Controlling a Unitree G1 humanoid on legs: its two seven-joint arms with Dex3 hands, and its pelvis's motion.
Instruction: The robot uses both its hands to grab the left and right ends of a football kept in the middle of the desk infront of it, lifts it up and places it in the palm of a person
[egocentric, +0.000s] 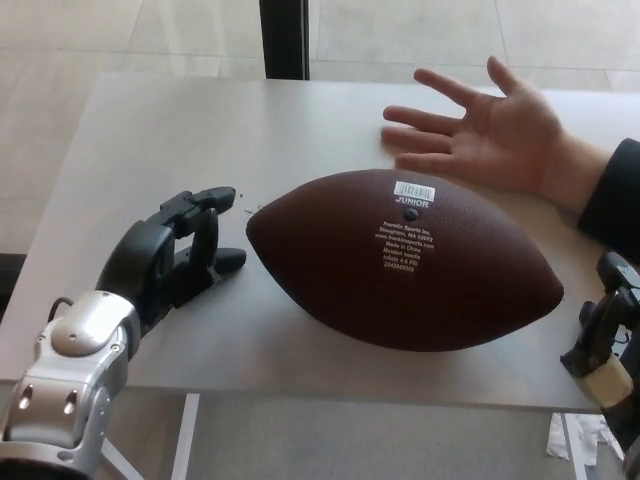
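The football (405, 260) lies mid-desk (150, 130), ends left and right for a two-sided grab. The left hand (175, 255), fingers spread and empty, sits just beside its left tip. The right hand (605, 335) at the right edge is partly cropped; its fingers are open and empty. A person's palm (485, 135) waits open behind.

We see a dark brown pebbled football (405, 260) with white print and a white barcode label at its twelve o'clock on a pale grey desk (150, 150), a black left hand (170, 260) on a silver wrist, and a dark sleeve (612, 200) at three o'clock.
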